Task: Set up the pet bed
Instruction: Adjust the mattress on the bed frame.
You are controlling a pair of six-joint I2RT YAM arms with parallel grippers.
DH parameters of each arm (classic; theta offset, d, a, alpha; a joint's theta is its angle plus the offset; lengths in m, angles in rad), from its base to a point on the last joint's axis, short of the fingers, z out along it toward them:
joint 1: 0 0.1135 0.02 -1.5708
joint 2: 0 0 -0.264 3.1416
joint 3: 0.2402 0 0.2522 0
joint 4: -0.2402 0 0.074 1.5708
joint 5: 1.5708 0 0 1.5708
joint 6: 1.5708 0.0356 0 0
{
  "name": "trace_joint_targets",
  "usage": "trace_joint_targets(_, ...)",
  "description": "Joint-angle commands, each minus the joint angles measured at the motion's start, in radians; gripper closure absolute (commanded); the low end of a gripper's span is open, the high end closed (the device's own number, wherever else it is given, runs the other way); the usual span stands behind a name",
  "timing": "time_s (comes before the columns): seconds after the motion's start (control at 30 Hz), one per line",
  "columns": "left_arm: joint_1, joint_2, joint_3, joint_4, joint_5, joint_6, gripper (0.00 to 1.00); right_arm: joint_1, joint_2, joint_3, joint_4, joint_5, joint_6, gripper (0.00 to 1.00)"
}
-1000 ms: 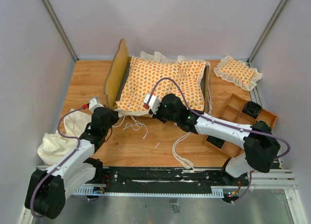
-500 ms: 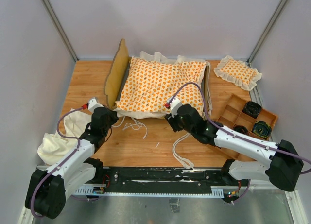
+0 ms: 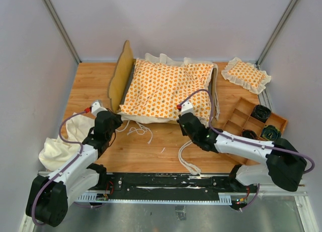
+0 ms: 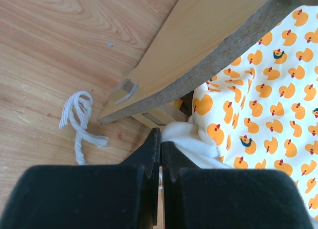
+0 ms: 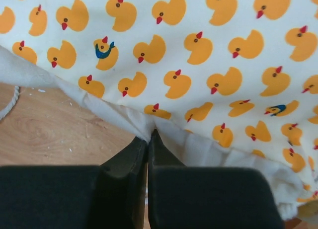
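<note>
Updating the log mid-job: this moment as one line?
left gripper: shut, by bed frame corner | right gripper: shut on cushion ruffle | cushion: lying on bed frame

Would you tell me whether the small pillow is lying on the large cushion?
No, the small pillow lies on the table at the far right, apart from the large cushion.

White-shell, black-joint left arm [image 3: 75,161] & right arm [image 3: 240,144]; 2 purple cables [image 3: 64,129]; red plug [image 3: 88,110]; black flat-fingered left pincer [image 4: 160,139], right pincer [image 5: 148,137].
</note>
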Motion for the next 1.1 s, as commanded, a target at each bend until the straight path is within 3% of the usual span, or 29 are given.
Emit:
trace_joint_targets(0.0,0.004,-0.005,0.006,0.035,-0.069,0.038,1.0,-0.006,-0.156,0.043,-0.21,0.005,-0.101,1.0)
trace_joint_targets(0.23,0.004,0.05,0.017,0.034,-0.147,0.061,1.0,-0.154,-0.318,-0.07,-0.295,-0.49,-0.287,1.0)
trace_joint_targets(0.33,0.004,0.055,0.017,0.03,-0.181,0.073,1.0,-0.197,-0.317,-0.046,-0.346,-0.526,-0.301,1.0)
trace_joint_targets(0.5,0.004,0.041,0.037,0.016,-0.224,0.097,1.0,-0.26,-0.337,0.054,-0.45,-0.441,-0.242,1.0)
trace_joint_targets(0.73,0.004,0.058,0.051,0.008,-0.24,0.115,1.0,-0.267,-0.389,0.133,-0.416,-0.628,-0.223,1.0)
trace_joint_targets(0.93,0.004,0.066,0.044,0.016,-0.247,0.119,1.0,-0.306,-0.241,0.163,-0.428,-0.384,-0.232,1.0)
trace_joint_targets(1.07,0.004,0.064,0.053,0.01,-0.244,0.124,1.0,-0.314,-0.177,0.198,-0.439,-0.252,-0.234,0.88)
